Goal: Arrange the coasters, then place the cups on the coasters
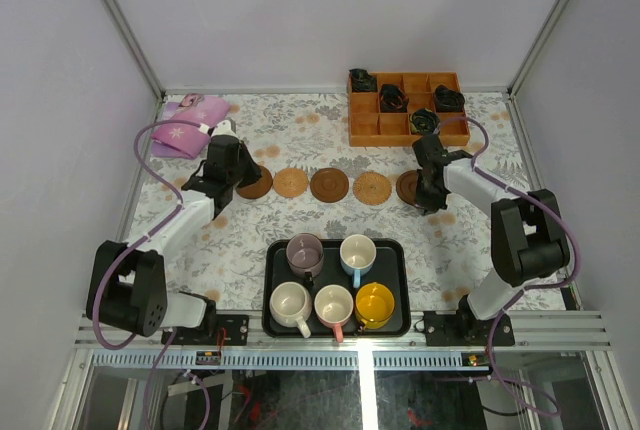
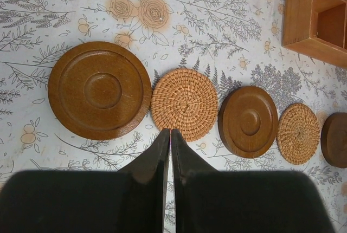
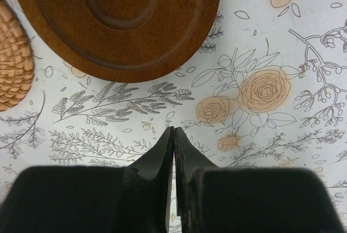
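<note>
**A:** Coasters (image 1: 329,185), the five thin round brown discs, wood and woven: where?

**B:** In one row across the flowered tablecloth (image 1: 300,130). The row runs between the black rectangular tray (image 1: 392,253), holding all five handled mugs (image 1: 305,250), and the orange compartment box (image 1: 365,132), which holds dark bundles (image 1: 392,98).

**A:** Jaws?

**B:** The left gripper (image 2: 170,131) is pressed together in the air above the left end wooden disc. The right gripper (image 3: 173,129) is pressed together too, near the right end wooden disc (image 3: 119,21) and apart from it.

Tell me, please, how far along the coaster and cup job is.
Done, it seems: five coasters lie in a row. In hand: nothing; the left tool and right tool are both shut and empty near the row's ends. To do: all five mugs sit in the black tray.
</note>
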Robot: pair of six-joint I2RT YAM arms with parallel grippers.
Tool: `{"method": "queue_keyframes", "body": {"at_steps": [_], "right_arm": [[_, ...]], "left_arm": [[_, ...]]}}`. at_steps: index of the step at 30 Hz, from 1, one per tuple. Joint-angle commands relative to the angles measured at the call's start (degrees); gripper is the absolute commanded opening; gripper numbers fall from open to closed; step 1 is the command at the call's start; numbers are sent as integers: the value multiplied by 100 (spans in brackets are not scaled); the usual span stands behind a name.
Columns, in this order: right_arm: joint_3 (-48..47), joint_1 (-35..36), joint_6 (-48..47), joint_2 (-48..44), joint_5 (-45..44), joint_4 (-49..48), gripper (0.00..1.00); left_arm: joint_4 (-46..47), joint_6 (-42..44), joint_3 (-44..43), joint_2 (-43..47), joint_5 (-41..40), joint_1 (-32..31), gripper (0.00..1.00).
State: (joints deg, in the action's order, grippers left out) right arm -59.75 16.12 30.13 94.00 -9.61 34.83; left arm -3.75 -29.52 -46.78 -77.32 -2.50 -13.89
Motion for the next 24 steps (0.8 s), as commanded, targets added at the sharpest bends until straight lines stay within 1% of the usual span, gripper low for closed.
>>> {"method": "queue_keyframes", "body": {"at_steps": [1, 6, 10, 18, 24], "right_arm": [[-49, 18, 187, 215, -173, -27, 5], [-109, 17, 256, 475, -125, -144, 3], [-225, 14, 292, 702, -262, -187, 0], [-503, 14, 356, 1021, -633, -270, 0], [-672, 5, 462, 1258, -726, -331, 0]], "left_arm": [[144, 40, -60, 201, 3, -13, 2], [161, -4, -24, 302, -21, -17, 3], [142, 33, -48, 333, -42, -17, 3], [90, 86, 4, 435, -66, -17, 4], [92, 53, 136, 593, -132, -17, 4]]}}
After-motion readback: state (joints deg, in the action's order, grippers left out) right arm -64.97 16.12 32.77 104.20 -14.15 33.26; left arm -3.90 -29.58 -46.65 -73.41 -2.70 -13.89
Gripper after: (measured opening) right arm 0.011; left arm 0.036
